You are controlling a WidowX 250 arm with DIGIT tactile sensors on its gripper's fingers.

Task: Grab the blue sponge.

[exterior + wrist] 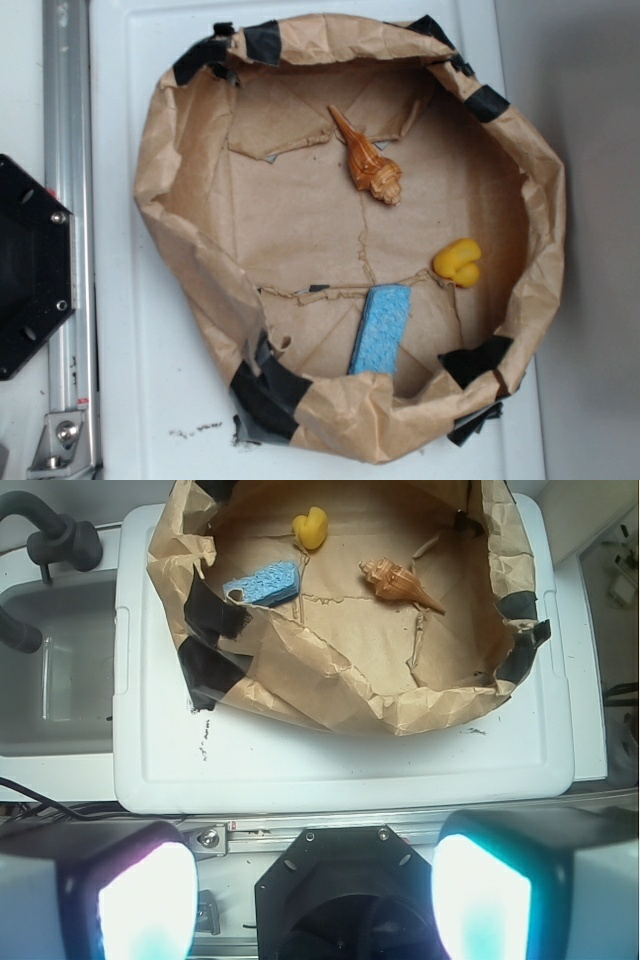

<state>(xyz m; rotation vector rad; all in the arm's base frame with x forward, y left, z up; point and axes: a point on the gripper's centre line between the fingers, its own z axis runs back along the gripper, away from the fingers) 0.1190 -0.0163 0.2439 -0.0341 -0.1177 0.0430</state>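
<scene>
Blue sponge (262, 583) was seen lying in the brown paper nest (330, 675), well ahead of the fingers (145, 900), toward their left; the gripper (312, 900) was held wide apart, empty.

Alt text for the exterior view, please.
A blue sponge lies near the lower wall of a crumpled brown paper basin, with a yellow rubber duck to its right and an orange seashell above. No gripper is visible.
</scene>
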